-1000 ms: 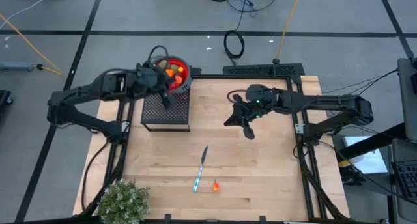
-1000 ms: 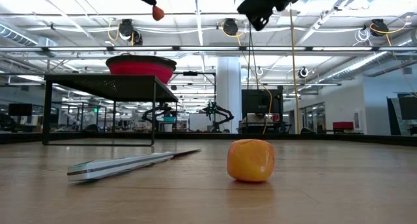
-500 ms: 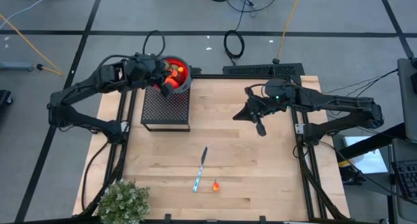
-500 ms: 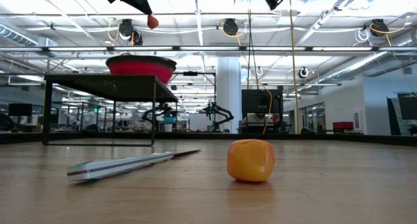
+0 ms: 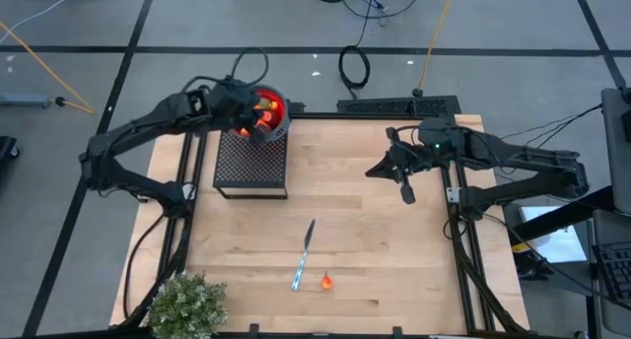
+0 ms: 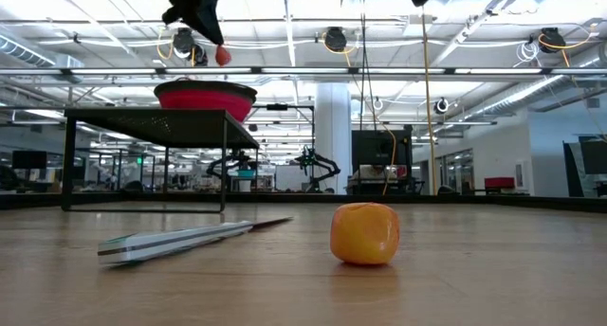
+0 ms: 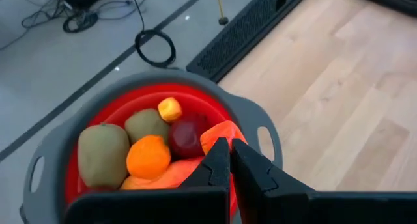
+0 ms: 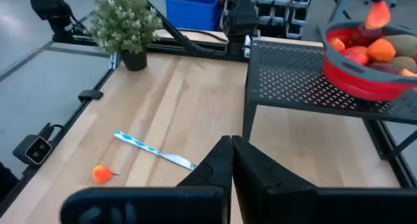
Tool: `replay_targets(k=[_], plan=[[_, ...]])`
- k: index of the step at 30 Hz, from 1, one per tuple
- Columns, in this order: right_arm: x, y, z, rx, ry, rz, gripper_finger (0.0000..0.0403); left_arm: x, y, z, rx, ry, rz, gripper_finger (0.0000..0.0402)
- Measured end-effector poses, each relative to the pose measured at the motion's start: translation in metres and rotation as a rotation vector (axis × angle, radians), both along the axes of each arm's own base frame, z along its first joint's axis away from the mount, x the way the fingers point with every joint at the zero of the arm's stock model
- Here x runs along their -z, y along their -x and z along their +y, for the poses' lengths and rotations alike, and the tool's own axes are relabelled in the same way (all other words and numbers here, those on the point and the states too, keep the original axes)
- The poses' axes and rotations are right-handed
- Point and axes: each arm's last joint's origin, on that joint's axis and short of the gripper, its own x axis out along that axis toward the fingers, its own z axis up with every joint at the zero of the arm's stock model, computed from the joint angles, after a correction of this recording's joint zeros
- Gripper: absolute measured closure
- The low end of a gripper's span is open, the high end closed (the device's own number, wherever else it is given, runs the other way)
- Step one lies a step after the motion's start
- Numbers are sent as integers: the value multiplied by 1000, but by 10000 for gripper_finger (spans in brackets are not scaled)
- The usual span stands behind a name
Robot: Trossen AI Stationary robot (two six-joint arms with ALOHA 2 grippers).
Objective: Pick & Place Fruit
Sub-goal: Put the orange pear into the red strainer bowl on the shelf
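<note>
Over the red bowl (image 7: 254, 129) on the black mesh stand (image 5: 251, 164), your left gripper (image 7: 229, 149) is clamped on a small orange-red fruit (image 7: 220, 134), just above the other fruits (image 7: 140, 149) piled inside. Your right gripper (image 8: 231, 149) hangs closed and empty above the table (image 5: 385, 250); one orange piece (image 5: 326, 280) lies beside the knife (image 5: 304, 254), well apart from both

The table's (image 5: 394, 270) middle and right lie open; only a knife (image 5: 304, 254) and a small fruit (image 5: 326, 280) just beside it lie near the front. The rack (image 5: 250, 164) with its bowl (image 5: 280, 124) blocks the back left, a plant (image 5: 185, 305) the front-left corner
</note>
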Motion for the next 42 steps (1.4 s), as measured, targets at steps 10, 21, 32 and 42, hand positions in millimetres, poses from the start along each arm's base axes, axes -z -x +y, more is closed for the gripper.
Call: replay_targets(k=[10,21,32,42], plan=[[47,23,3,38,-92,-94,403,14,-10,10,-17,36,68,401],[100,53,8,59,-172,-203,403,20,-5,36,-119,15,101,401],[129,70,10,77,-236,-200,403,24,-5,69,-157,10,43,401],[141,76,11,83,-260,-194,403,36,-10,91,-174,35,37,401]])
